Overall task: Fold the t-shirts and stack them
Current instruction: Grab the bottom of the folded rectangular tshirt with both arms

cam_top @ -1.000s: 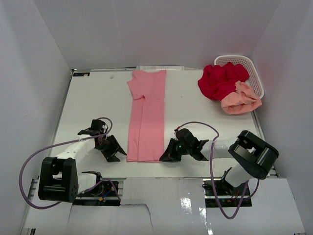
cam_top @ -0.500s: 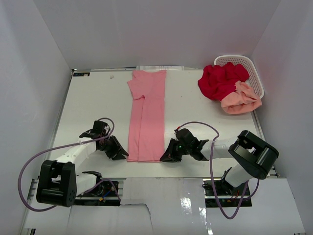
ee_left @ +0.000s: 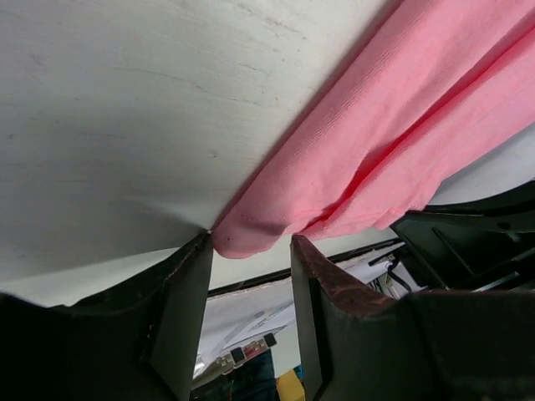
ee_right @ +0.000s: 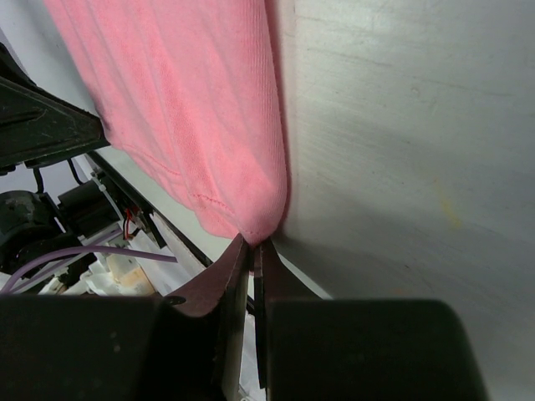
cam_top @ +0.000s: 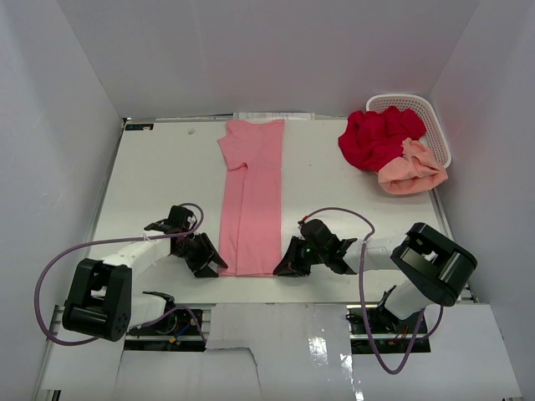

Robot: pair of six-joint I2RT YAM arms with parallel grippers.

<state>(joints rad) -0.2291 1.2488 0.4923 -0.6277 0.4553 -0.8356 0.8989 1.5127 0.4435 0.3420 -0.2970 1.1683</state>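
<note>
Pink t-shirt (cam_top: 251,200), folded lengthwise into a long narrow strip, is lying down the middle of the white table (cam_top: 159,175), its collar end toward the far edge and its hem near the arms. The left gripper (cam_top: 211,266) is sitting low at the hem's near-left corner with its 2 fingers (ee_left: 188,309) spread apart; in the left wrist view the rounded fabric corner is lying just between their tips, not clamped. The right gripper (cam_top: 282,267) is resting at the near-right corner, its fingers pressed together and pinching the very tip of the pink cloth, as the right wrist view is showing. At the far right, the deep red t-shirt (cam_top: 378,138) is spilling in a crumpled heap out of the white perforated basket (cam_top: 399,99), and the peach t-shirt (cam_top: 411,171) is lying bunched against its near side, touching the red one
</note>
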